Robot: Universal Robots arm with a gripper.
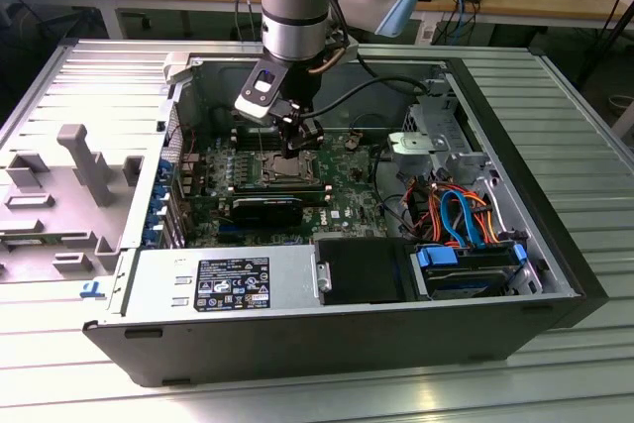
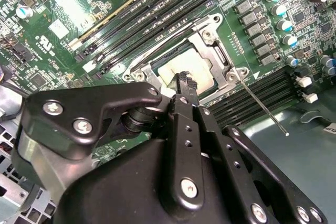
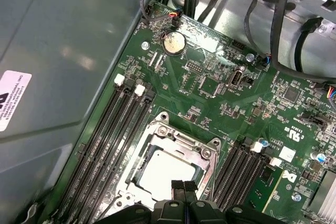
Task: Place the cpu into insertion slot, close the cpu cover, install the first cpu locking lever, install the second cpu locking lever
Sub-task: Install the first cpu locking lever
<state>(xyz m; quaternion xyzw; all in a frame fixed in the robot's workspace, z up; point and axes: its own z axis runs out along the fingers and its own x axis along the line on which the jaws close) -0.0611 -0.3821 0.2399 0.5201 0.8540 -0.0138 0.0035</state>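
Observation:
The cpu lies flat in the insertion slot on the green board, its dull silver top showing. The cpu cover lies down around it as a silver frame, also seen as the cover in the second wrist view. A thin locking lever sticks out from one socket corner, slanting across the memory slots. My gripper hangs just over one edge of the cpu, fingertips together with nothing between them. In the exterior view the gripper reaches down into the open computer case.
Long black memory slots flank the socket on both sides. A black fan shroud lies near the socket. The power supply, a drive cage and orange and blue cables line the case. The case walls stand close.

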